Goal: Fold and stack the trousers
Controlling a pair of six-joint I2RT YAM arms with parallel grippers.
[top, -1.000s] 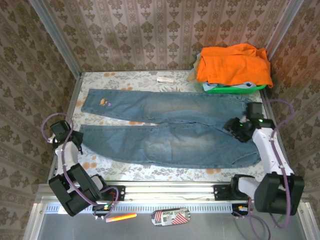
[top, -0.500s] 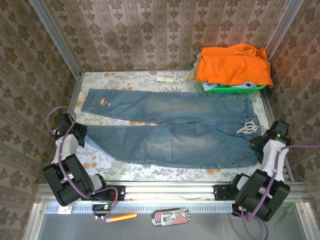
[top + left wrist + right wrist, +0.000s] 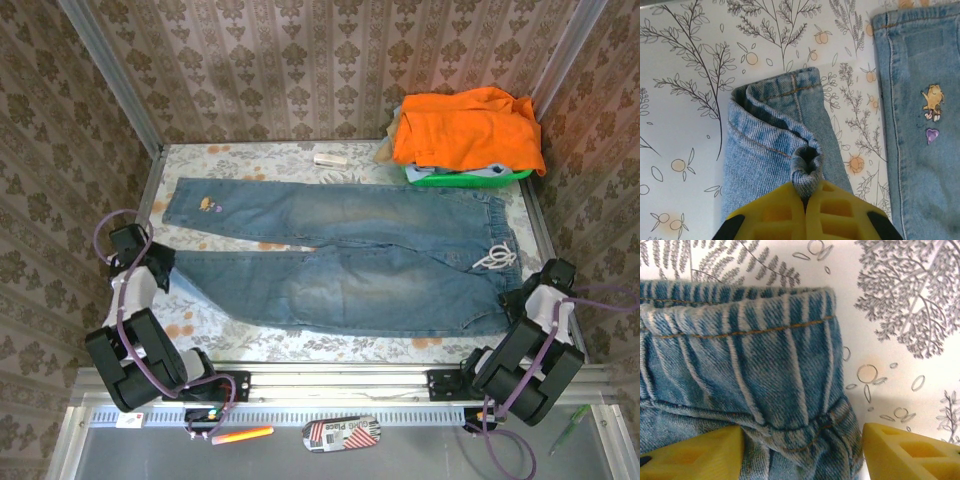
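Observation:
A pair of blue jeans point(image 3: 350, 270) lies spread flat across the table, legs pointing left and waistband at the right. My left gripper point(image 3: 160, 268) sits at the hem of the near leg. In the left wrist view its yellow fingers point(image 3: 806, 192) are shut on a pinched fold of that hem point(image 3: 775, 115), which is curled up off the cloth. My right gripper point(image 3: 535, 290) is at the near right corner of the waistband. The right wrist view has its fingers point(image 3: 802, 450) wide open, straddling the bunched waistband point(image 3: 765, 355).
A pile of orange clothes point(image 3: 465, 125) rests on a green basket point(image 3: 460, 178) at the back right. A small white object point(image 3: 328, 158) lies near the back edge. Patterned walls close in on both sides. An orange marker point(image 3: 240, 435) lies below the front rail.
My right arm has swung from over the waistband out to its near right corner and dropped low. My left gripper shifted slightly at the hem, holding it.

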